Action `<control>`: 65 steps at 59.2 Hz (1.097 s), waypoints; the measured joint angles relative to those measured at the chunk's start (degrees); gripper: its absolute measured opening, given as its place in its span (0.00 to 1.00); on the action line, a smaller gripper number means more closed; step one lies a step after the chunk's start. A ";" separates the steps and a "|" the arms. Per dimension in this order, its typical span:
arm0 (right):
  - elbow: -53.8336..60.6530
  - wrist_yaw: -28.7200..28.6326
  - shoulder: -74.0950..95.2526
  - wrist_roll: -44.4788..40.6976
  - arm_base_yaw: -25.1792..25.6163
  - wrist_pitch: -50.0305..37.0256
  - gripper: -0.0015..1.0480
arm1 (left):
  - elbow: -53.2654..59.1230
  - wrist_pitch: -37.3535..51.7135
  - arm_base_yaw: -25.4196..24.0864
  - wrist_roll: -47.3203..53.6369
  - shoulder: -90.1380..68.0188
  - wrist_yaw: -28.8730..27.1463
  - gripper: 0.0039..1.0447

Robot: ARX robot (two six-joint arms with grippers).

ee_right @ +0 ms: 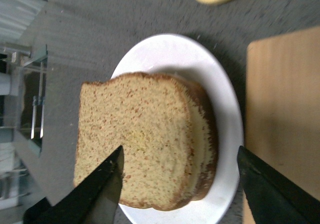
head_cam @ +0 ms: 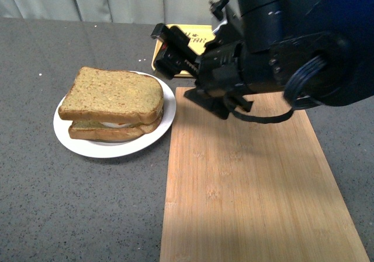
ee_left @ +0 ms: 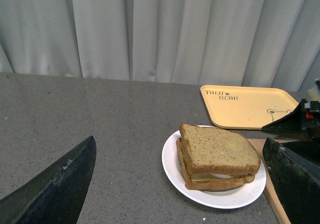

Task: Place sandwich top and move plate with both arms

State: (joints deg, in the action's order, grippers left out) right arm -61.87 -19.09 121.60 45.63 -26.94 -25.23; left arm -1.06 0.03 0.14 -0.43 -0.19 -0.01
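The sandwich top is on. It lies flat and fairly square over the lower slice, and the stack sits on the plate. So step 1 looks done, and the 2-arm plate move is what's left. The plate rests on the grey surface just beside the wooden board; whether rim and board touch, I can't say from here.

The right tool hangs above the board's far corner, jaws spread and gripping nothing. The left tool is also empty, jaws wide, well back from the plate.

The front view shows only the right arm. The left wrist view alone shows the left tool's 2 fingers, plus most of the yellow tray behind the plate. The right wrist view looks straight down on the slice, which sits between its fingers but apart from them. A pale filling, possibly egg, shows from the side.
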 joint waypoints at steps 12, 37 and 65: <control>6.71 13.73 -5.90 -11.21 1.66 -5.92 0.88 | 0.00 0.00 0.00 0.00 0.02 0.00 0.94; 40.72 35.34 -23.08 -44.52 10.78 -51.60 0.20 | 0.00 0.00 0.00 0.00 0.04 0.02 0.94; 55.74 26.40 -51.08 -45.46 19.45 -36.81 0.01 | 0.00 0.00 0.00 0.00 0.04 0.00 0.94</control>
State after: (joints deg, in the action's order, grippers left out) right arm -6.13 7.31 70.52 0.16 -7.49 -62.04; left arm -1.06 0.03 0.14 -0.43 -0.14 -0.01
